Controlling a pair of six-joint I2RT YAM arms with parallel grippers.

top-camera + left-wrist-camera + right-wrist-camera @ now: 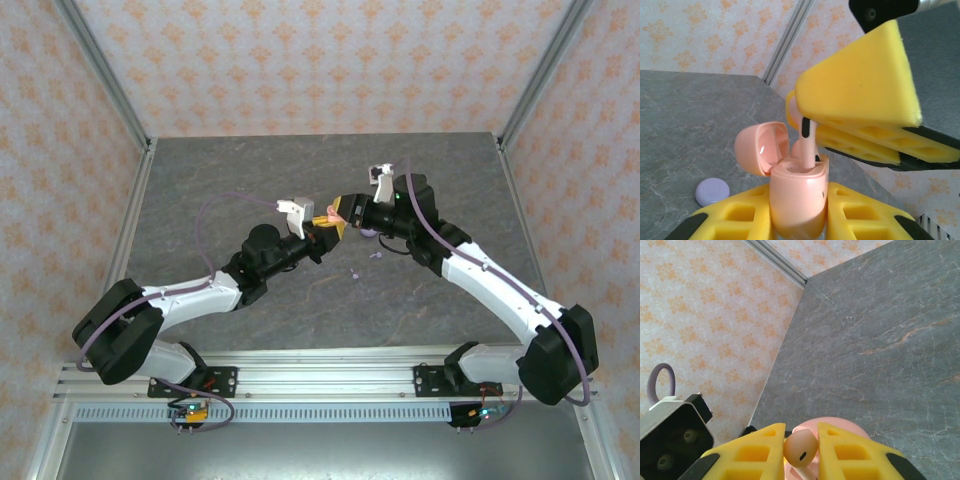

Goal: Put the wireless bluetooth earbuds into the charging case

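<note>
L hand [320, 237] is shut tight on the pink case [800, 195], lid open, up off the bench [250, 170]. R hand [347, 213] pinches a pink earbud [801, 449], partly in the case. Next, I think: push it straight down, then let go.

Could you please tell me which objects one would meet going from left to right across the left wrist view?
lavender disc → open lid of the salmon-pink charging case → salmon-pink earbud, standing stem-down in the case.
</note>
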